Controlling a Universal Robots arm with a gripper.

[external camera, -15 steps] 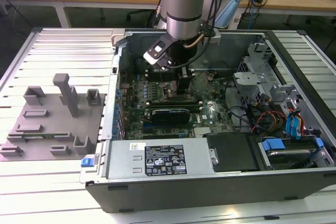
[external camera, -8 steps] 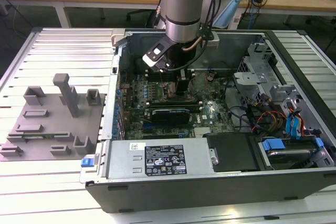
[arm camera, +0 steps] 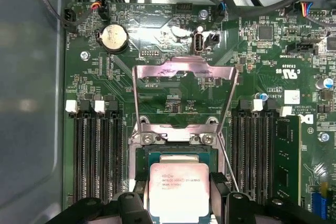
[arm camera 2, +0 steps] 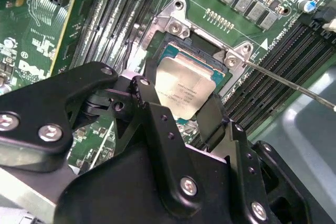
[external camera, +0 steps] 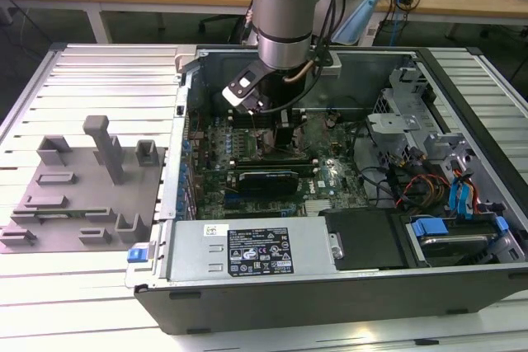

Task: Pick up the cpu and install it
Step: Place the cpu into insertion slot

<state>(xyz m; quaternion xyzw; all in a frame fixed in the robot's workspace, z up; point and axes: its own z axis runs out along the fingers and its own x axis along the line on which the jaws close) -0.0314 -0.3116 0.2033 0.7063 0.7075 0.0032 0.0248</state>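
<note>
Down inside the open computer case (external camera: 346, 307), which sat on the slatted bench (external camera: 107, 68), the arm (external camera: 285, 14) reached straight onto the motherboard (external camera: 330, 177), close to the case's far wall. So the pincer (arm camera 2: 181, 97) was clenched on the cpu (arm camera 2: 186, 85), with one black finger (arm camera 2: 149, 103) pressed to each of two opposite edges, as far as both wrist views let me judge. The cpu, silver lid up with print on it, sat level right in the socket (arm camera: 140, 158) opening. Whether it was fully seated or hanging a hair above it, I couldn't tell. The socket's metal flap (arm camera: 184, 72) stood swung up and open, hinged at the socket edge away from the pincer. The thin lever (arm camera 2: 294, 85) stuck out loose along one side of the socket. Rows of black memory slots (arm camera: 94, 156) ran along both sides of the socket, with one memory stick (arm camera: 287, 156) plugged in on one side. A coin battery (arm camera: 114, 36) sat on the board beyond the flap, toward the board edge where the cables plugged in. Over in the exterior view, a silver power supply box (external camera: 247, 253) lay along the case's near edge. A grey plate (external camera: 82, 195) with upright blocks sat on the bench beside the case, at the exterior view's left, well apart from the pincer.
</note>
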